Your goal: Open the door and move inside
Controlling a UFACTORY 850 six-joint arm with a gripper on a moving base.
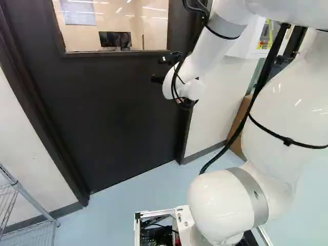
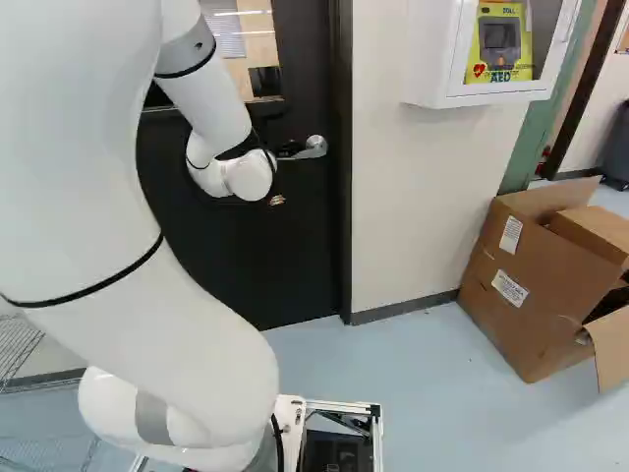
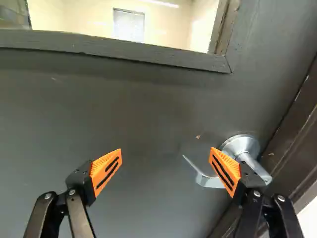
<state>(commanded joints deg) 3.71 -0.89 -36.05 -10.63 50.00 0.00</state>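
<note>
Wrist view: dark door [image 3: 143, 114], silver lever handle [image 3: 210, 181]; pincer [image 3: 166, 163] released, 2 orange pads [image 3: 106, 171] apart.

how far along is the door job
Approach looks done: the gripper is close to the handle. In hand: probably lining up, gripper open, nothing held. Left: work the handle, open the door, which sits shut in its frame, and move inside.
</note>
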